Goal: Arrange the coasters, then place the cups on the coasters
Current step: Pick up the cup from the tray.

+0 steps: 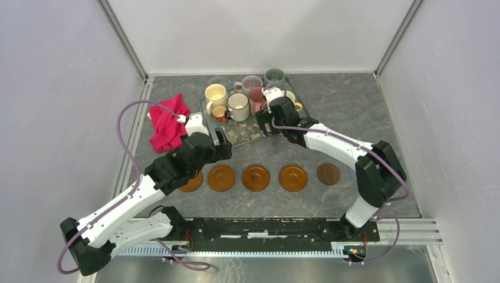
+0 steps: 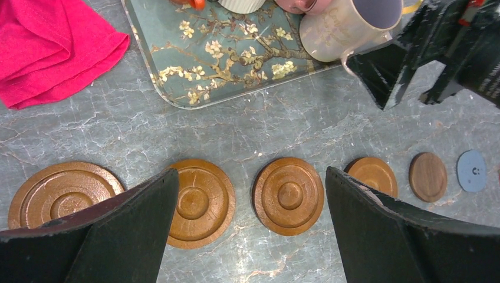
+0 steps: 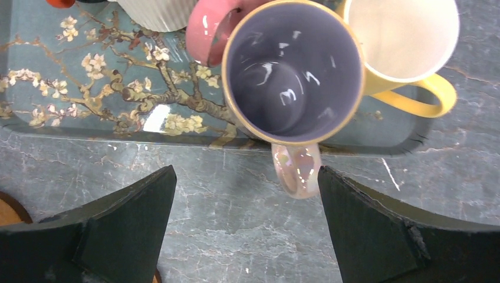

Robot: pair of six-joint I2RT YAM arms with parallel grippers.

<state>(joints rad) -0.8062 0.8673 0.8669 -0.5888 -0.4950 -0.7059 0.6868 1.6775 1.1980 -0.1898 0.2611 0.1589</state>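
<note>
Top external view is showing you the coasters (image 1: 256,177) lying in one row across the table (image 1: 342,100), just ahead of the arm bases. Four orange-brown ones are running from the left, the leftmost half hidden under the left arm. The dark brown coaster (image 1: 328,174) is sitting next, and the grey-blue coaster (image 2: 471,171) is following it near the right end. The cups (image 1: 238,106) are all standing crowded on the floral tray (image 1: 247,135) behind the row, and the red cloth (image 1: 168,127) is lying to its left.

Your left gripper (image 2: 250,177) is hanging wide open above the row, gripping nothing. In the left wrist view its fingers are framing the second and third orange-brown discs.

Your right gripper (image 3: 244,174) is gaping fully open too, empty, hovering at the near edge of the tray. In the right wrist view the mauve-lined cup (image 3: 292,71) is sitting right at that edge. Its pearly handle is poking out over the rim, between the two fingers and close to the one on the right of the view. The pink cup (image 3: 206,29) and the yellow cup (image 3: 407,41) are crowding just behind it.
</note>
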